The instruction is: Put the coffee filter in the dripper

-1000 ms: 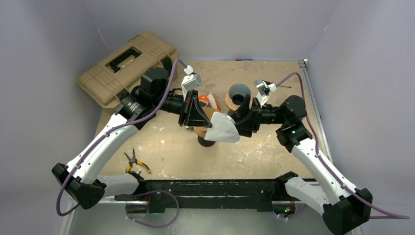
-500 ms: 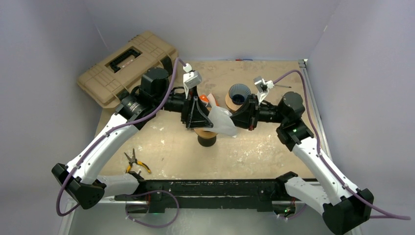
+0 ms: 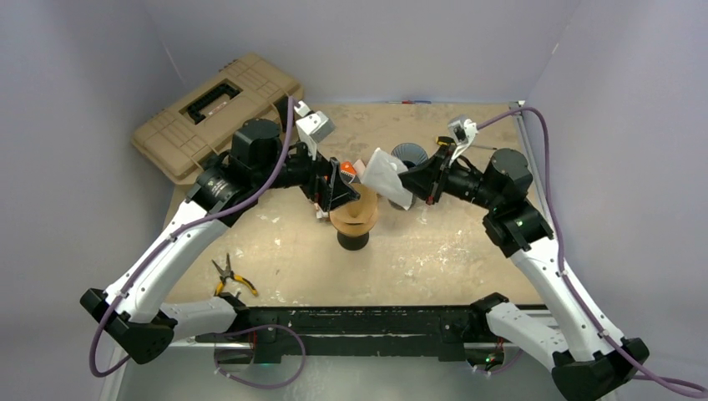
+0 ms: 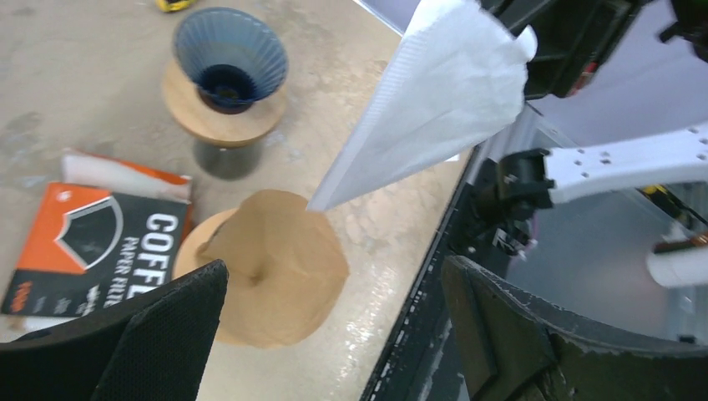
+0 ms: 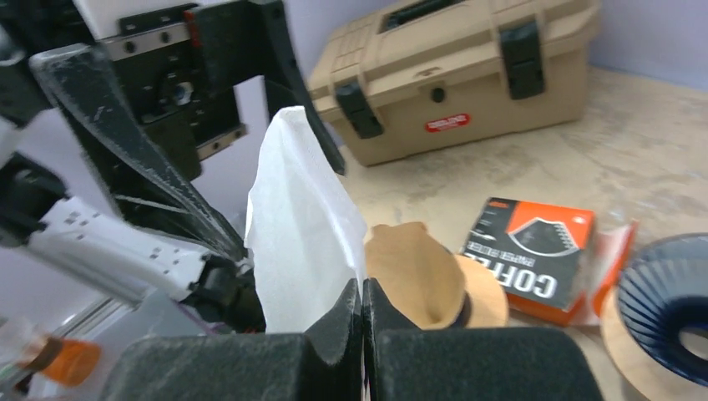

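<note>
Right gripper (image 5: 363,288) is clamped on the white coffee filter (image 3: 386,175), now carried clear of the wide-open left gripper (image 3: 336,187), to 8 o'clock of the blue dripper (image 3: 412,153); insertion is judged near

Top view: dripper (image 3: 410,154) half hidden behind the white coffee filter (image 3: 386,177). Filter box (image 3: 349,171) mostly covered by the left gripper (image 3: 336,189), lettering too small to read. Left wrist view: filter's upper edge runs off the top, and the box's print is cut short by a black finger (image 4: 125,342). Right wrist view: filter's lower edge is lost behind the right gripper (image 5: 362,292). Dripper cropped at the right edge, toolbox (image 5: 451,67) lid cropped at the top.
</note>
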